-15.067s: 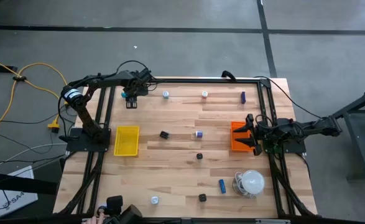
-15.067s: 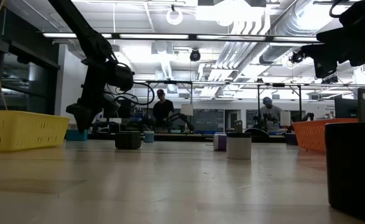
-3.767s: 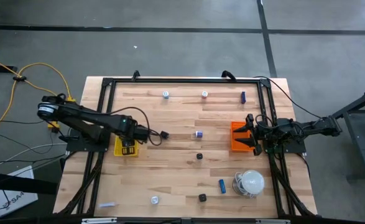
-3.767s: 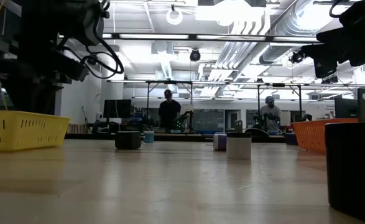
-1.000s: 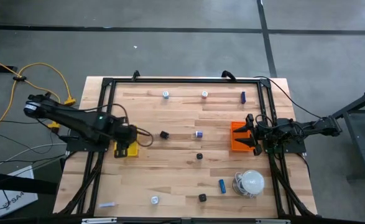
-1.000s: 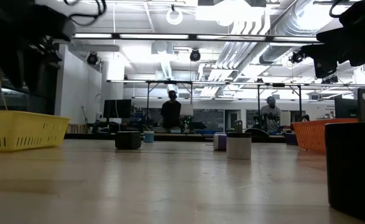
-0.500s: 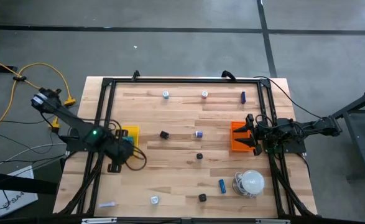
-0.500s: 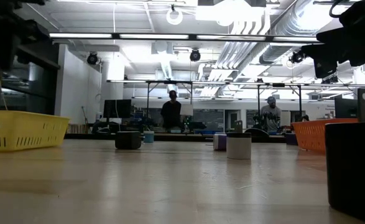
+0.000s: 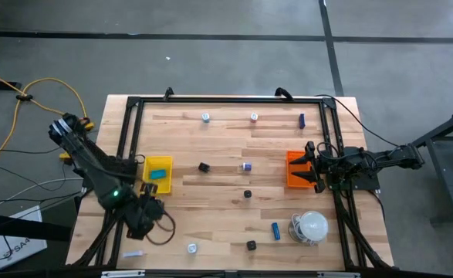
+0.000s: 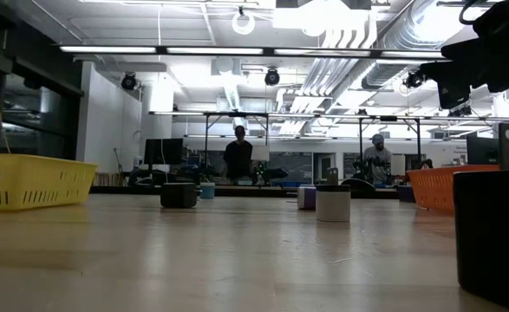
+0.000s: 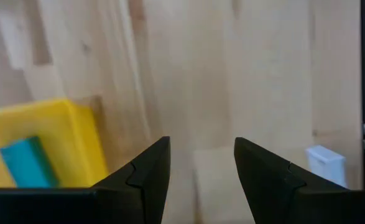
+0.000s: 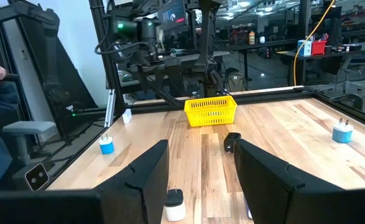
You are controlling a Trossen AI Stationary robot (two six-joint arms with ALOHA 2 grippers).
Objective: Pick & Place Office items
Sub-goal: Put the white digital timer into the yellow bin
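My left claw [image 9: 142, 219] hung over the near left corner of the pale wooden table [image 9: 226, 208], its two dark fingers [image 11: 146, 169] parted with nothing between them. The yellow rectangular plastic tray [image 9: 157, 175], with a small teal block [image 9: 157, 174] in it, sat just beside me on the far side. The second-closest loose piece looked to be the small white-silver round bit [image 9: 191, 248], lying toward the table's middle from my claw and close to the near edge, standing apart from everything. Being round, it offered no long axis that I could make out, so I judged any approach angle would serve. My right claw [image 9: 312, 166], likewise spread and empty, waited over the orange rectangular tray [image 9: 292, 179], much farther from that bit.
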